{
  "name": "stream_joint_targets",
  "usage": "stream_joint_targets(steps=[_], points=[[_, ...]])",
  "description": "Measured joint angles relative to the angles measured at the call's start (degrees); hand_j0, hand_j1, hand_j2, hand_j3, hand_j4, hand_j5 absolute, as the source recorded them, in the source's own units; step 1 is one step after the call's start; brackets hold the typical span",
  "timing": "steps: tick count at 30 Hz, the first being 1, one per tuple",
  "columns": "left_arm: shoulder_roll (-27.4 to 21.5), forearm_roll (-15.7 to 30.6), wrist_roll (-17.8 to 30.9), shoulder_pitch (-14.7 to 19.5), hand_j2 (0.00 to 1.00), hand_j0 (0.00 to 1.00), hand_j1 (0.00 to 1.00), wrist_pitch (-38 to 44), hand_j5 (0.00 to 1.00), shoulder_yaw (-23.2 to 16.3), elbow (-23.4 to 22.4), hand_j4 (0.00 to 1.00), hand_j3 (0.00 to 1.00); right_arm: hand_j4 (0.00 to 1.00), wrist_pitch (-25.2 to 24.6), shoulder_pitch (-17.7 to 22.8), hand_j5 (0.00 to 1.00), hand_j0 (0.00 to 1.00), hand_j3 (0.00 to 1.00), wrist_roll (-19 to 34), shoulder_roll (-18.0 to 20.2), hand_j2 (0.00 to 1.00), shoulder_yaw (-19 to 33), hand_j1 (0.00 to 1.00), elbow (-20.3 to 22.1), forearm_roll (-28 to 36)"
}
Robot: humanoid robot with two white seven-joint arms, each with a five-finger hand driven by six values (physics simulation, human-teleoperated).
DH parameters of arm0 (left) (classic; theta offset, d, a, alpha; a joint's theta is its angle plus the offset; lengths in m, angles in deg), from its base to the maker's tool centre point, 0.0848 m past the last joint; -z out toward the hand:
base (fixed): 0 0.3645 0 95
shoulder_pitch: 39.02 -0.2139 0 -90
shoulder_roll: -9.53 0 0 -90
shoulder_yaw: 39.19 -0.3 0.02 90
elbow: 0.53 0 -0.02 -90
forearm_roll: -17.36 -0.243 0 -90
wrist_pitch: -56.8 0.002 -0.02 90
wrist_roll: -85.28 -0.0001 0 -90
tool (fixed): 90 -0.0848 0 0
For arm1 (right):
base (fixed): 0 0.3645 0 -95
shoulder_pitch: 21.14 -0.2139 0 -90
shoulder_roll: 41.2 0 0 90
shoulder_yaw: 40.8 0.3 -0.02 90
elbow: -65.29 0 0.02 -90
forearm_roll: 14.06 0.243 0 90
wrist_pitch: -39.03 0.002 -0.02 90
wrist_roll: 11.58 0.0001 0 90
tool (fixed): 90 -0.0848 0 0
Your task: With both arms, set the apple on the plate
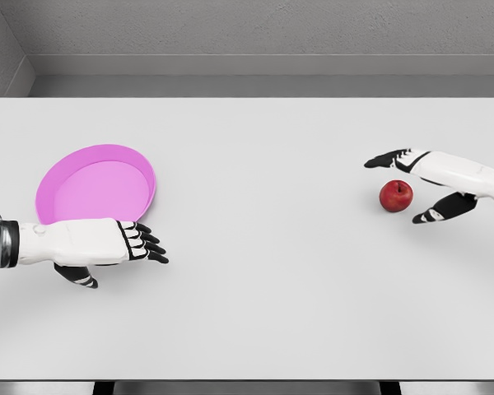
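Note:
A red apple [396, 195] sits on the white table [263, 164] at the right. My right hand [399, 186] is spread wide around it, fingers [389, 159] just behind the apple and thumb [432, 214] in front and to its right, not touching it. A pink plate [66, 177] lies at the left. My left hand [119, 247] hovers flat at the plate's near rim, fingers [148, 243] extended toward the right, holding nothing.
The table's near edge runs along the bottom of the view, with a grey wall beyond the far edge. Between plate and apple lies bare white tabletop.

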Motion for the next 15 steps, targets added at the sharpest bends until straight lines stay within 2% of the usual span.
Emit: stream_joint_targets(steps=[15], points=[[1.65, -0.03, 1.13, 0.00, 1.00, 1.00, 1.00, 0.00, 1.00, 0.00, -0.44, 1.00, 1.00, 0.99, 0.00, -2.02, 0.99, 0.99, 0.99, 0.00, -3.08, 0.99, -2.48, 0.99, -5.35, -0.61]])
